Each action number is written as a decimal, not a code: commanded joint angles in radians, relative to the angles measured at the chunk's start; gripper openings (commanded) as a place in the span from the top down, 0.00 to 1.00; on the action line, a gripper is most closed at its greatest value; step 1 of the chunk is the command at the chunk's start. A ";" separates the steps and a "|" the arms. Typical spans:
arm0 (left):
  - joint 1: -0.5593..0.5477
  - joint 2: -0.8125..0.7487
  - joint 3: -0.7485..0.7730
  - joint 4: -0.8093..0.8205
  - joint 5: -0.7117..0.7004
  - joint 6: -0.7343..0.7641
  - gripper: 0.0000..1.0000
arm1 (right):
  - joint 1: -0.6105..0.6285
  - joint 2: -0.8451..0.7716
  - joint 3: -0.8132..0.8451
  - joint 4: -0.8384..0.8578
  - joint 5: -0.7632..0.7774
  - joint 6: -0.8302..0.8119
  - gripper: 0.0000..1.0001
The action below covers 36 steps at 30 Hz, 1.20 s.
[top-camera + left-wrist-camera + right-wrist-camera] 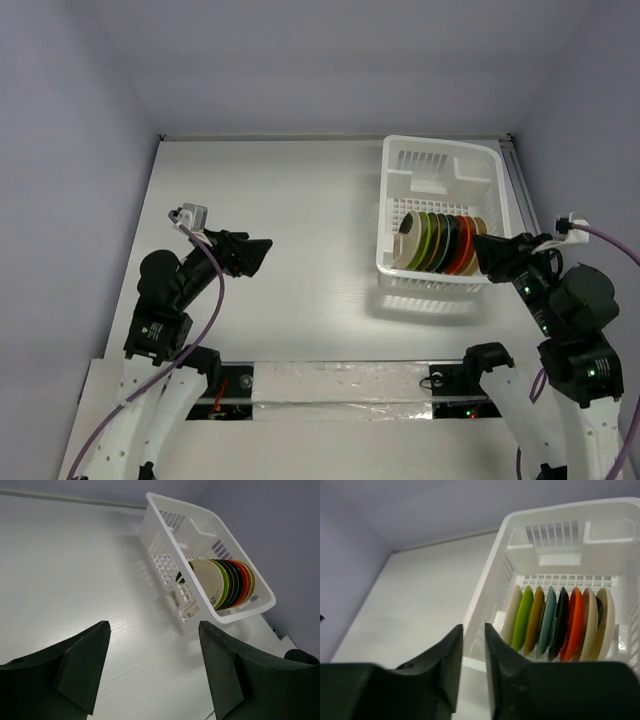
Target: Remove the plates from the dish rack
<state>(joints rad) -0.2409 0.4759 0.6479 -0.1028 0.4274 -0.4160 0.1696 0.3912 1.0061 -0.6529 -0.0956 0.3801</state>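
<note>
Plates (440,243) standing on edge inside the rack (440,215) look stiff, light, slippery, best pinched at the top rim; left claw (152,667) apart, right claw (473,652) nearly together, both empty.

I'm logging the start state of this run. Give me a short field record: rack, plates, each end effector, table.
dish rack: white slotted basket, far right of the table
plates: still standing on edge in one row at the rack's near end; cream, lime green, mustard, teal, black, orange-red, two beige
plates unloaded: none
left end effector: open, empty, above bare table, well left of the rack
right end effector: nearly closed, empty, at the rack's near right corner
table: white
</note>
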 commanded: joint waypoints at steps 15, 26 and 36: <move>-0.003 -0.031 -0.019 0.034 -0.015 -0.021 1.00 | 0.020 0.250 0.048 0.050 -0.027 0.008 1.00; -0.003 -0.029 -0.022 0.009 -0.078 -0.029 0.91 | 0.301 0.610 0.141 0.032 0.437 0.042 1.00; -0.003 -0.045 -0.024 0.011 -0.065 -0.030 0.69 | 0.349 0.859 0.215 -0.004 0.609 0.043 0.69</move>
<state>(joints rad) -0.2409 0.4416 0.6300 -0.1249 0.3580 -0.4450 0.5087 1.2251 1.1603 -0.6521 0.4011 0.4191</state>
